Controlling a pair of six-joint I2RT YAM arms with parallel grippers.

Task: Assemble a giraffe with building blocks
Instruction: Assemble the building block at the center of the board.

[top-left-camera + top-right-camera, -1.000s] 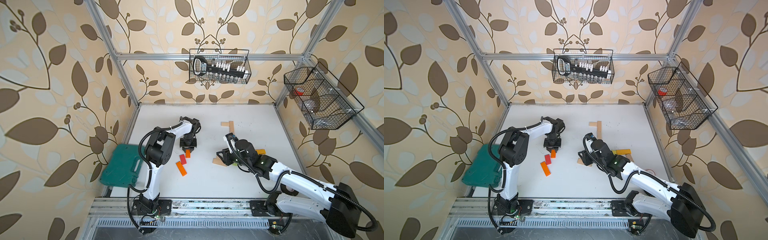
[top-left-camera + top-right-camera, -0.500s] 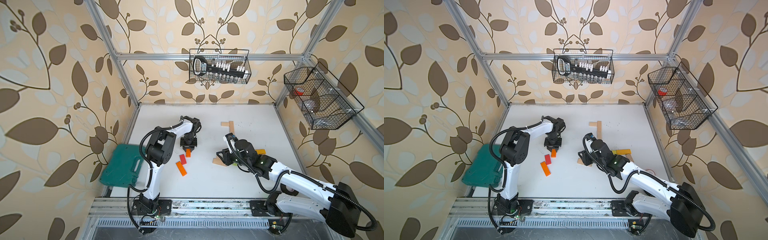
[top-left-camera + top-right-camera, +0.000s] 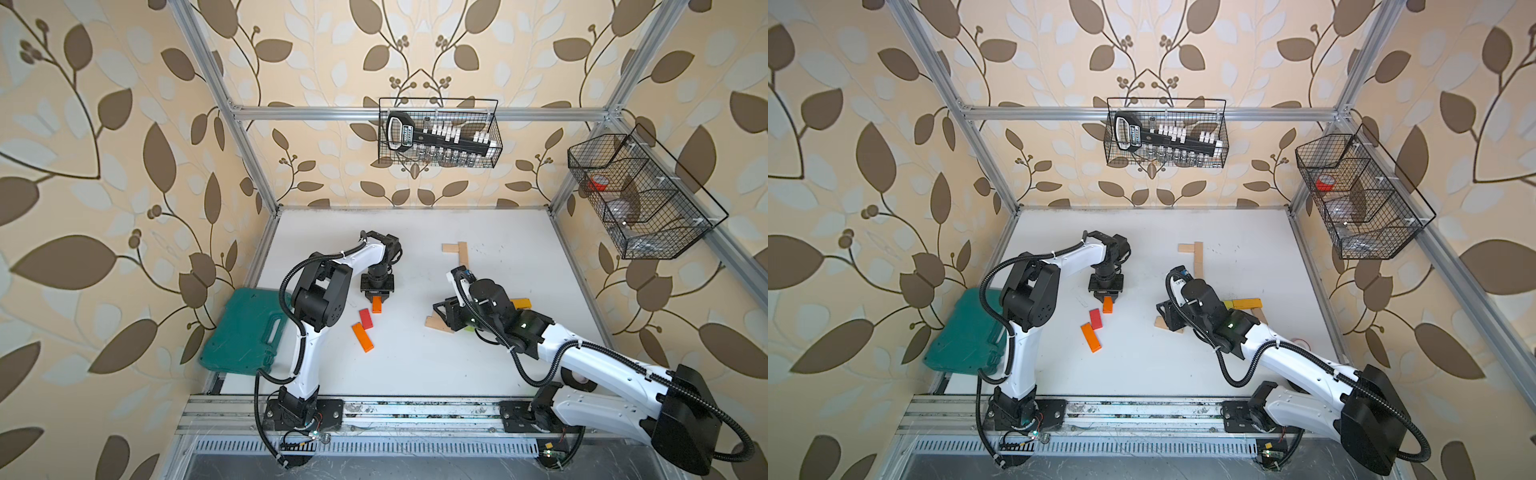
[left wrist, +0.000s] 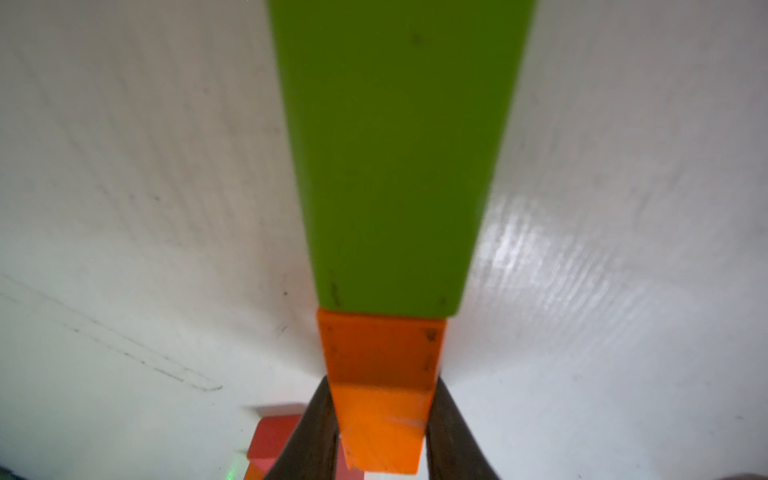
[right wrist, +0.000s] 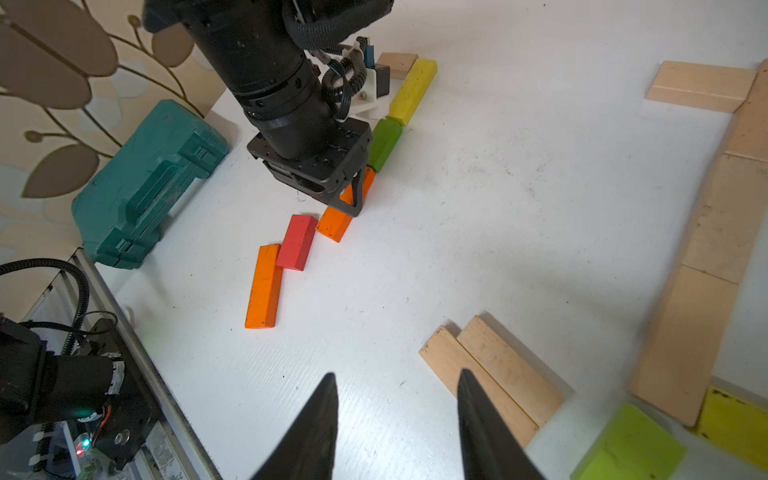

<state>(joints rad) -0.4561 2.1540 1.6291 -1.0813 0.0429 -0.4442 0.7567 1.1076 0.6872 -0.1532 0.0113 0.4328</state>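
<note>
Left gripper (image 4: 382, 388) clamped on long rectangular orange block (image 4: 380, 353); right gripper (image 5: 397, 374) apart near pale wooden planks (image 5: 509, 368).

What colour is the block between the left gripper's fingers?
The block is orange, clearest in the left wrist view.

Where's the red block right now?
In both top views the red block lies flat on the table, left side, between the long orange block in the left gripper and the other long orange block.
</note>
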